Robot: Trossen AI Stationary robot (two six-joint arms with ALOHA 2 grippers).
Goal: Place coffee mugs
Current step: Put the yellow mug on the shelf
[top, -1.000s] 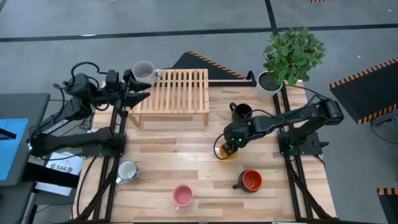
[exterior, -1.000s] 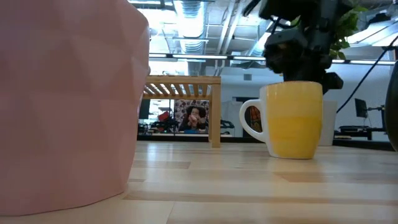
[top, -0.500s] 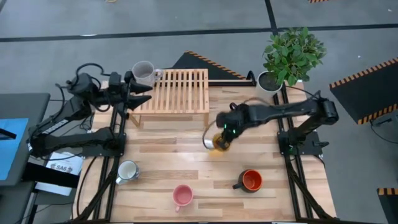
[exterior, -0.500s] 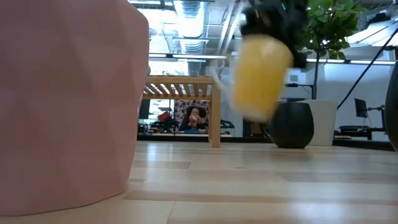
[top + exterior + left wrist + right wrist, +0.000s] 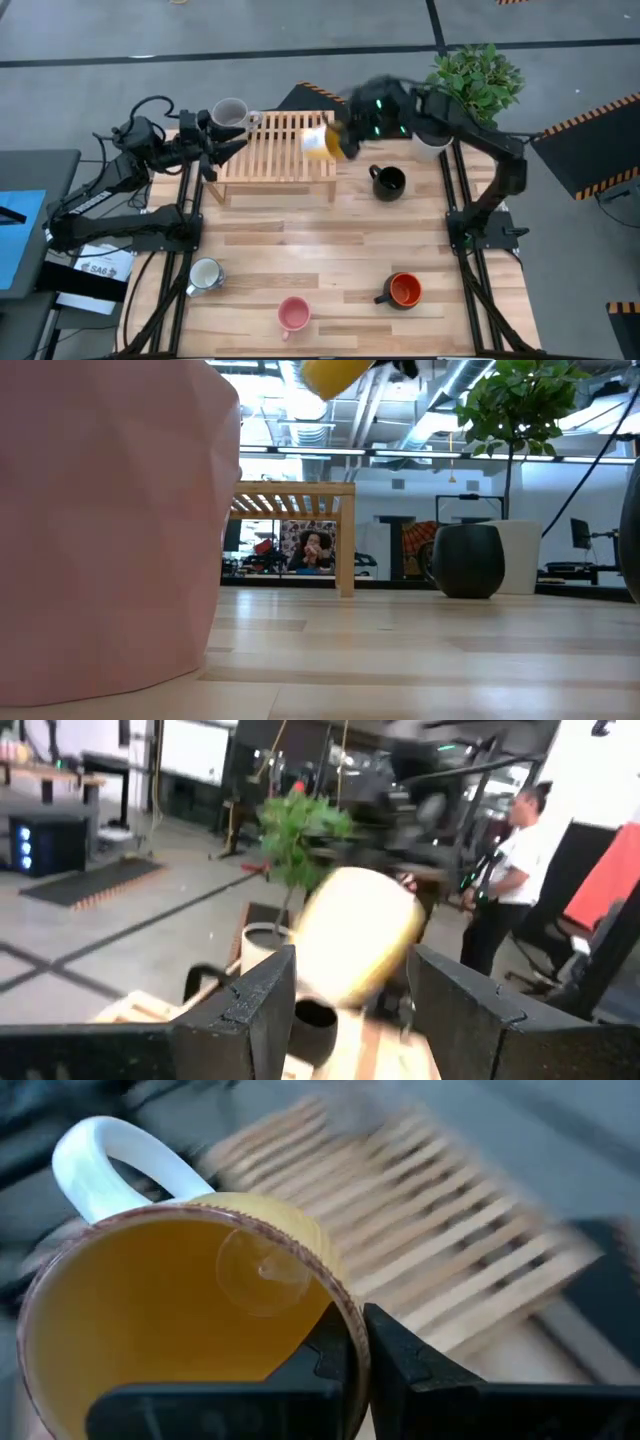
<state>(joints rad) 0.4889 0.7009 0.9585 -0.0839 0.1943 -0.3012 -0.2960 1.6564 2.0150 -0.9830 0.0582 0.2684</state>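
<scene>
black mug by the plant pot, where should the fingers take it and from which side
Probably by the rim, from straight above. The black mug stands upright with its mouth open to the top, so one finger can go inside and one outside the wall. Its handle points toward the wooden rack, so the far side of the rim is clearer. The right gripper holds the yellow mug the same way.

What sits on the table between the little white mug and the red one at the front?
In the high view, the pink mug sits between the white mug and the red mug, a bit nearer the table edge.
</scene>
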